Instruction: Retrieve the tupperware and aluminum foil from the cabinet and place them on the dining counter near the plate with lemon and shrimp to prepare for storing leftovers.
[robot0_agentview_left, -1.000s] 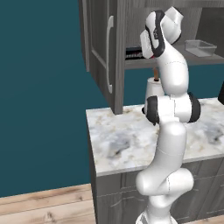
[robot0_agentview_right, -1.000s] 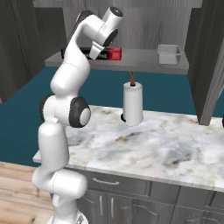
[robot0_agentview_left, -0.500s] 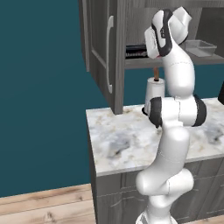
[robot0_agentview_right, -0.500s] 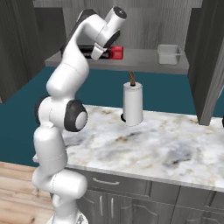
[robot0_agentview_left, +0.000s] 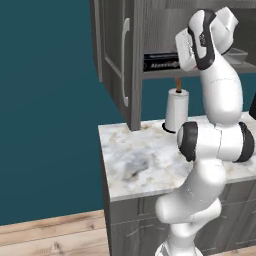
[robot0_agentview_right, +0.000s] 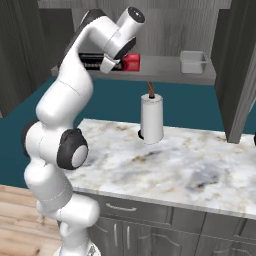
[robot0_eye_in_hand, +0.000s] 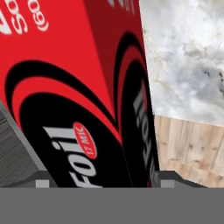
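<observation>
**Inspector:** State of the jaws?

**Assessor:** Spread wide, one to each side of the aluminum foil (robot0_eye_in_hand: 83, 96). In the hand view the gripper (robot0_eye_in_hand: 100, 179) has a dark tip low on either side of the box, and the box's red and black print sits between them. The pads hold the box.

**Inspector:** Where does the foil box lie?

**Assessor:** In the gripper, lifted off the grey inner shelf (robot0_agentview_right: 165, 67) of the cabinet (robot0_agentview_left: 117, 60). The right base view shows its red end (robot0_agentview_right: 131, 61) just past the hand; the left base view shows its black length (robot0_agentview_left: 160, 62) running out from behind the wrist.

**Inspector:** And the tupperware?

**Assessor:** On that shelf, well apart from the foil, toward the far end. It is the clear container (robot0_agentview_right: 193, 62) in the right base view, upright and untouched.

**Inspector:** Cabinet door?

**Assessor:** Swung open, its curved silver handle (robot0_agentview_left: 125, 62) facing the left base camera.

**Inspector:** Surroundings below?

**Assessor:** A small marble top (robot0_agentview_right: 175, 165) under the shelf, carrying a paper-towel roll (robot0_agentview_right: 151, 119) standing upright near its back edge. Grey drawer fronts (robot0_agentview_right: 145, 215) sit beneath, with wood flooring (robot0_agentview_left: 50, 235) at the base.
</observation>
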